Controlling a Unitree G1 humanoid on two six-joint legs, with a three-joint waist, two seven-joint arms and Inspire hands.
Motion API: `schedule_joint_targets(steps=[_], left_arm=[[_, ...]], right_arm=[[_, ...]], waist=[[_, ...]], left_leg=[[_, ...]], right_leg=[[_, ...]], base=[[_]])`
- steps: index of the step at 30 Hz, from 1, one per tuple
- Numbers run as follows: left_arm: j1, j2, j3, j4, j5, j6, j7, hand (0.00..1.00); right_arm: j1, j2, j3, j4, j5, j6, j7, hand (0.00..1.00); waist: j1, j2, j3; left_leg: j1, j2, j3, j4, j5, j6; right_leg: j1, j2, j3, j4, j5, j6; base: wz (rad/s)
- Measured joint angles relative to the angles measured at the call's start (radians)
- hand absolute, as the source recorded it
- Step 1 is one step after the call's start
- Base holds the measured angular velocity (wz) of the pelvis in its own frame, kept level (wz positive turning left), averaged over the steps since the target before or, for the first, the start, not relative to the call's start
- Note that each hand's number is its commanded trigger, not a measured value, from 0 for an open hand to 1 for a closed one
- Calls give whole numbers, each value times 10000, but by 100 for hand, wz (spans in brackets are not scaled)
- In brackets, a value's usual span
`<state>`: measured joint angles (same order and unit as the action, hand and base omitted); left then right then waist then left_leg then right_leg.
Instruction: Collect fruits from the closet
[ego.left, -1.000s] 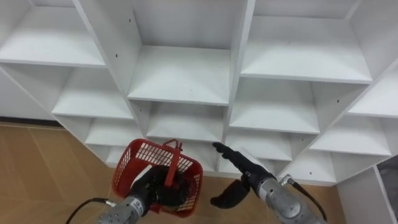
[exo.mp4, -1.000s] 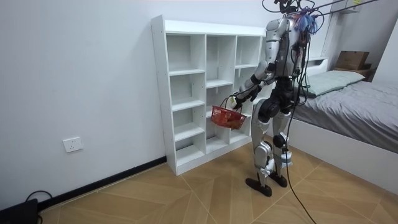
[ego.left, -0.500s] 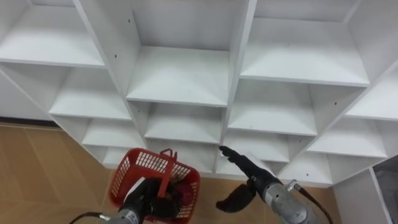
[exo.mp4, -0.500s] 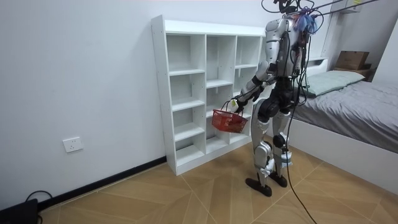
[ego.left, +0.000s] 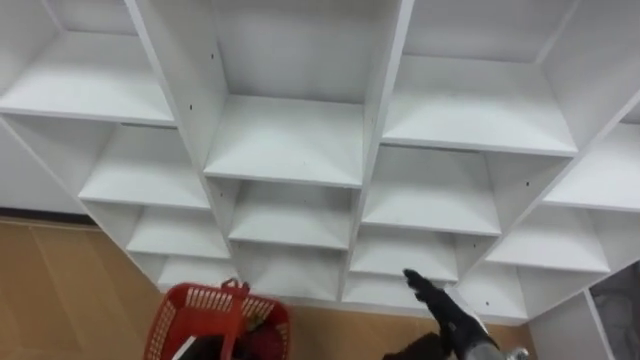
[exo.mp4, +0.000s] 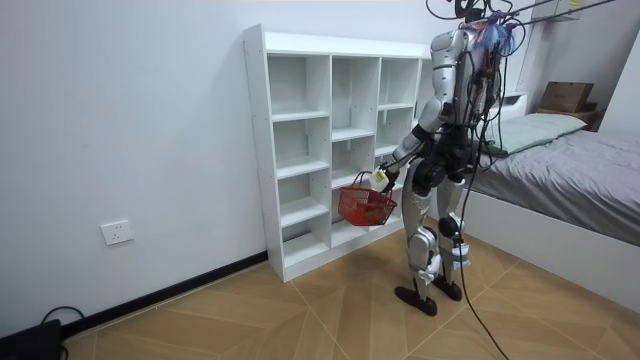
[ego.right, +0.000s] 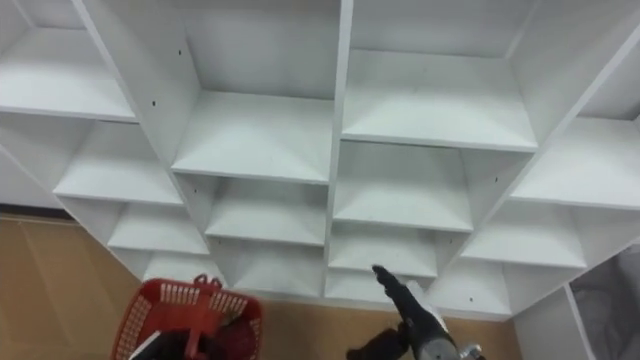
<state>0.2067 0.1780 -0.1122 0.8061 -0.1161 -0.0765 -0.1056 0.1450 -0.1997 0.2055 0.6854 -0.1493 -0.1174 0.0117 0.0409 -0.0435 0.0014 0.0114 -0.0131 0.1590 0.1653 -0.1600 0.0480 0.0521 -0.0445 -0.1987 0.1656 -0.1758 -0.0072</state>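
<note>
While the left hand (exo.mp4: 380, 179) grips the red basket (ego.left: 215, 318), the right hand (ego.left: 445, 308) (empty) stretches straight-fingered toward the closet (ego.left: 290, 140).

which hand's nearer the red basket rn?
Left. The left hand holds the basket by its handle; the right hand is apart from it on its right, open, pointing toward the shelves.

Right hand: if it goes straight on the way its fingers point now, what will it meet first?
Probably the white closet: the open right hand points forward at a low shelf right of the middle column. Nothing shows between them, though depth is unclear.
</note>
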Motion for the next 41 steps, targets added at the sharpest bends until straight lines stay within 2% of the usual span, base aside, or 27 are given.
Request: schedule_joint_targets(steps=[5, 9, 15, 19, 23, 29, 32, 35, 41], left_arm=[[110, -15, 312, 868, -7, -1, 342, 100], [236, -16, 448, 1030, 3, -3, 372, 100], [347, -83, 1135, 1290, 10, 48, 365, 100], [274, -165, 1134, 1684, 10, 63, 358, 100], [264, -187, 1324, 1919, 2, 140, 352, 100], [299, -355, 1708, 2092, 19, 332, 341, 100], [268, -432, 1892, 2256, 12, 445, 343, 100], [251, -434, 1916, 2262, 13, 561, 343, 100], [259, -434, 1924, 2259, 23, 701, 369, 100]], right_arm=[[429, 3, -425, 709, 360, -1, -260, 0], [532, 59, -587, 1671, 451, -117, -388, 0], [601, 78, -1316, 2856, 947, -110, -304, 0], [603, 185, -1339, 3501, 1938, 94, -108, 0], [475, 317, -1796, 4165, 2091, 114, 50, 0], [292, 299, -2089, 5172, 2637, 133, 321, 0], [107, 318, -2286, 5569, 2807, 287, 353, 0], [-11, 317, -2331, 5655, 2863, 468, 346, 0], [-58, 319, -2392, 5649, 2858, 549, 327, 0]], waist=[[-141, 41, -10], [-139, 58, -4], [-147, 94, 24], [-143, 99, 31], [-203, 94, 50], [-209, 232, 50], [-243, 303, 41], [-270, 320, 38], [-346, 350, 40]], left_leg=[[209, 5, 19, -18, -83, -29], [378, 4, 23, -60, -126, -42], [356, -3, 12, -70, -137, -37], [363, -2, 14, -91, -149, -47], [423, 6, 17, -91, -173, -63], [545, 2, 14, -51, -295, -56], [617, -9, 16, -55, -314, -49], [654, -5, 16, -65, -314, -49], [707, -2, 1, -70, -317, -52]], right_leg=[[204, 19, 34, -69, -46, 3], [382, 36, 51, -156, -51, 10], [376, 31, 54, -186, -58, 21], [389, 60, 129, -236, -59, 22], [452, 109, 125, -269, -57, 20], [663, 116, 94, -321, -79, 50], [693, 111, 73, -329, -95, 67], [717, 117, 76, -327, -96, 68], [825, 119, 75, -306, -95, 67]], base=[[-4], [0], [0], [0], [0], [0], [0], [0], [0]])
